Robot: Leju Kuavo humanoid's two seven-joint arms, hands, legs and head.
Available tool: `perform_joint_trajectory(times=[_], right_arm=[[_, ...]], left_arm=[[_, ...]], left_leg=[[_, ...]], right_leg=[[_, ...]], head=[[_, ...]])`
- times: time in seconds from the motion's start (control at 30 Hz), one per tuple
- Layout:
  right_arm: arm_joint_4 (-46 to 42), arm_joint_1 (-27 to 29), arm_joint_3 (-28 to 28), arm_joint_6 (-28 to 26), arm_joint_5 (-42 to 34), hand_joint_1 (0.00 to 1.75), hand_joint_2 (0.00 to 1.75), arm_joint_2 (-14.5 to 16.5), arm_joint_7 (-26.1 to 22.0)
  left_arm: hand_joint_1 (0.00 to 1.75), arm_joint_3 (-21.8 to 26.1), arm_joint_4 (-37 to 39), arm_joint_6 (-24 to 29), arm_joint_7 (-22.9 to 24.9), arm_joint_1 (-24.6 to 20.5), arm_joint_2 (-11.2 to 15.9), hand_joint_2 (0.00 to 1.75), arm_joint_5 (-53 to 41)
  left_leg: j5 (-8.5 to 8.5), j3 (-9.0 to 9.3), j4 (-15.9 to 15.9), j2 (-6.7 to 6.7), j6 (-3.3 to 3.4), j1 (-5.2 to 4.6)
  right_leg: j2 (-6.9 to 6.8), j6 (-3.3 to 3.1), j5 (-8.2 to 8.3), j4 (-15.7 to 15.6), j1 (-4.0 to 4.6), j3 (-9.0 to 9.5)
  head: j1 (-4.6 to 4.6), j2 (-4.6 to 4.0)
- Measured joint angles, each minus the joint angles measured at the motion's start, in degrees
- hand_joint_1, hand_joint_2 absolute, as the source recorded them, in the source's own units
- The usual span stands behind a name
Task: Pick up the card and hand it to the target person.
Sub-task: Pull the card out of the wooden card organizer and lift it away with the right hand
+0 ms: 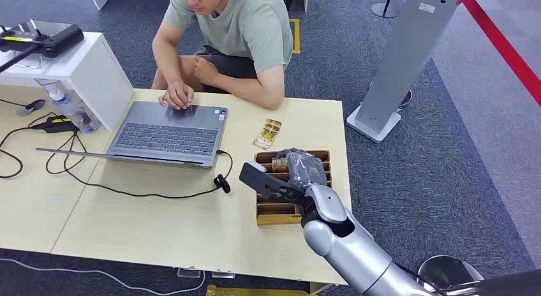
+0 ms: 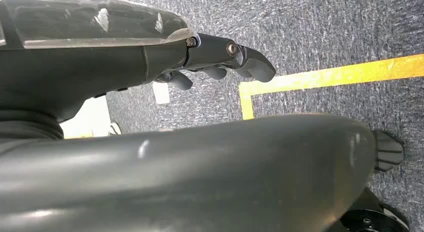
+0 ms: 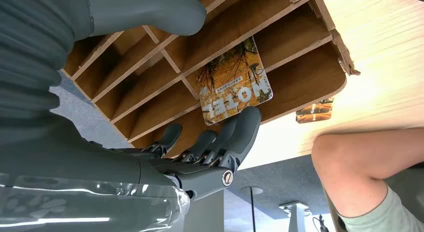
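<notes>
A brown-and-yellow card [image 3: 232, 82] printed HOTEL stands in a slot of the divided cardboard box [image 3: 300, 72] near the table's right edge. My right hand [image 3: 200, 152] hovers over the box with its thumb [image 3: 150, 12] on one side of the card and its fingers [image 3: 235, 132] on the other; the fingertips reach the card's edge and the thumb stays clear. From the head view, the right hand [image 1: 303, 168] covers the box [image 1: 268, 214], with the card [image 1: 279, 161] beside it. My left hand [image 2: 215, 57] hangs over the carpet, holding nothing.
A person [image 1: 236, 28] sits at the far side of the table with one hand on a laptop [image 1: 169, 133]. A few overlapping cards lie beyond the cardboard box. Also here are a black cable [image 1: 147, 194], a white box [image 1: 83, 60] at left and a grey stand [image 1: 408, 53] at right.
</notes>
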Motion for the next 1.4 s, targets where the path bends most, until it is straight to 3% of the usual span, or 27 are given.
perform_joint_trajectory(times=[1.0, 1.4], right_arm=[[0.0, 0.0, -0.1, 0.2, 0.0, 0.52, 1.75, 0.0, -0.2], [0.0, 0.0, -0.1, 0.3, 0.0, 0.67, 1.75, 0.0, -0.2]], left_arm=[[0.00, 0.0, 0.0, 0.0, -0.6, 0.0, 0.0, 0.00, 0.0], [0.00, 0.0, 0.0, 0.0, -0.5, 0.0, 0.0, 0.00, 0.0]], left_leg=[[0.00, -0.02, 0.0, 0.00, 0.00, 0.00], [0.00, -0.02, 0.0, 0.00, 0.00, 0.00]], right_leg=[[0.00, 0.00, 0.00, 0.0, 0.00, -0.02], [0.00, 0.00, 0.00, 0.0, 0.00, -0.02]], head=[[-0.01, 0.00], [0.00, 0.00]])
